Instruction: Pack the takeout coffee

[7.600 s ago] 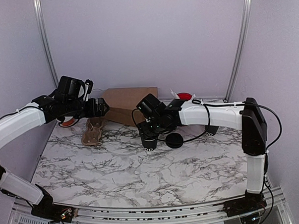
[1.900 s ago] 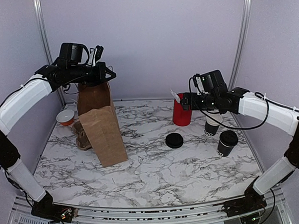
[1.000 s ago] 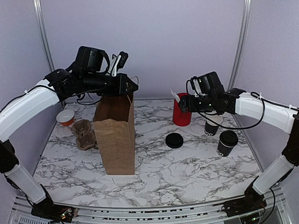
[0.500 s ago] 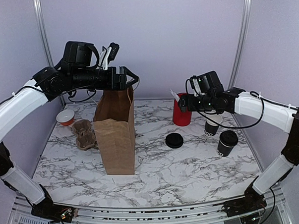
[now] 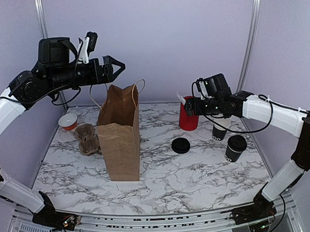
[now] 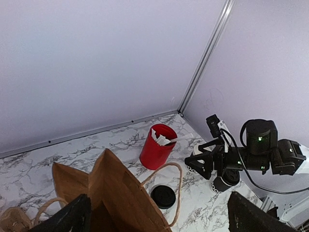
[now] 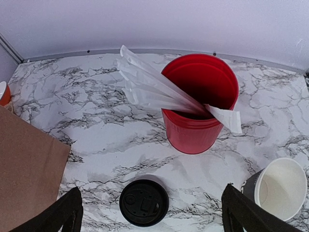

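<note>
The takeout coffee [image 5: 219, 128], a small black cup with a white inside, stands open at the right; it also shows in the right wrist view [image 7: 281, 187]. In the left wrist view it [image 6: 197, 151] is partly hidden behind the right arm. The brown paper bag [image 5: 120, 135] stands upright and open at the left centre, with its top in the left wrist view [image 6: 104, 193]. My left gripper [image 5: 117, 71] is open and empty, above and left of the bag's mouth [image 6: 159, 220]. My right gripper [image 5: 187, 107] is open and empty above the red cup [image 7: 154, 212].
A red cup with white sticks [image 5: 188, 118] stands at the back. A flat black lid [image 5: 181, 145] lies mid-table, also in the right wrist view [image 7: 144, 202]. A lidded black cup [image 5: 235, 147] stands at the far right. A brown pulp carrier [image 5: 86, 139] and a small bowl [image 5: 68, 121] sit left of the bag.
My left gripper stood the bag upright, let go of its top and drew up and to the left. The right arm has hardly moved in the last second.
</note>
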Controlling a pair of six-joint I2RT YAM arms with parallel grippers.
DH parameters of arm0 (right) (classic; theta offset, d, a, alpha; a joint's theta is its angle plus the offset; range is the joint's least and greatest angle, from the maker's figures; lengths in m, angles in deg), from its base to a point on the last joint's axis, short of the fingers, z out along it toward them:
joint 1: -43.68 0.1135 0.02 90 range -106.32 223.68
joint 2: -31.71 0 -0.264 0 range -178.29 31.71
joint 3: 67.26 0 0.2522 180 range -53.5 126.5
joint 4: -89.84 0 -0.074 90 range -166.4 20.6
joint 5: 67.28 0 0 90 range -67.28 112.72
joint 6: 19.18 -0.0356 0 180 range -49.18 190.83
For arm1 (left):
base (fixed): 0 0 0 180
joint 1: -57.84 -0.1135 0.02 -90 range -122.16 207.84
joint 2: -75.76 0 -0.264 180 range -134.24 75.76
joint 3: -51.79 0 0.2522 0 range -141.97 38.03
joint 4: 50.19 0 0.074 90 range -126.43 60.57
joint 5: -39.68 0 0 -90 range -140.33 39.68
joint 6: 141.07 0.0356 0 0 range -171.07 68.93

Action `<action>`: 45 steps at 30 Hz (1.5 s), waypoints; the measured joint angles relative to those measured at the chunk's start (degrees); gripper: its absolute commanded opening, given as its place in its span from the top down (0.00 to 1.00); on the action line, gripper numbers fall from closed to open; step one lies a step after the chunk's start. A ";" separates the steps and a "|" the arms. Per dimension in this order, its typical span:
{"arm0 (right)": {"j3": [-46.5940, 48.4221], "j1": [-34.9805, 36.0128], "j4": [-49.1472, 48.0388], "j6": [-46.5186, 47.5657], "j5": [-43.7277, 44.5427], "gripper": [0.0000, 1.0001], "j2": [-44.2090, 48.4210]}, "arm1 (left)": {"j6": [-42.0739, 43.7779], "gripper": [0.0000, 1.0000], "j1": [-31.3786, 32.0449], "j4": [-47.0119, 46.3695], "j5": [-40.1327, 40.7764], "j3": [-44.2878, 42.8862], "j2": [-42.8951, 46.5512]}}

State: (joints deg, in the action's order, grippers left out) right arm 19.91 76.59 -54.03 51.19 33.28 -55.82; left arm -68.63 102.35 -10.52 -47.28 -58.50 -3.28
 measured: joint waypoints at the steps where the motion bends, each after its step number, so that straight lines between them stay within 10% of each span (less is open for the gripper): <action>1: 0.00 0.00 -0.26 0.07 0.02 0.03 -0.02 | -0.52 0.01 -0.13 -0.20 2.16 0.52 1.40; 12: -1.77 0.02 -7.13 1.73 0.68 0.03 2.05 | -13.25 0.01 -18.23 -1.64 13.31 12.11 13.14; 31: -11.23 0.07 -19.85 2.45 0.44 0.00 12.28 | -25.53 0.01 -44.59 -13.11 -4.87 44.78 -1.55; 45: -12.85 0.09 -21.53 2.32 -1.22 0.00 18.62 | -30.05 0.57 -46.25 -31.69 -7.54 45.46 -19.61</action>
State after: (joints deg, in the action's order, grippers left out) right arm 7.05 76.67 -75.55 53.50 32.06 -37.20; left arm -98.68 56.10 -42.21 -54.82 -13.04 -22.89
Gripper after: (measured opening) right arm 0.997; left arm 0.520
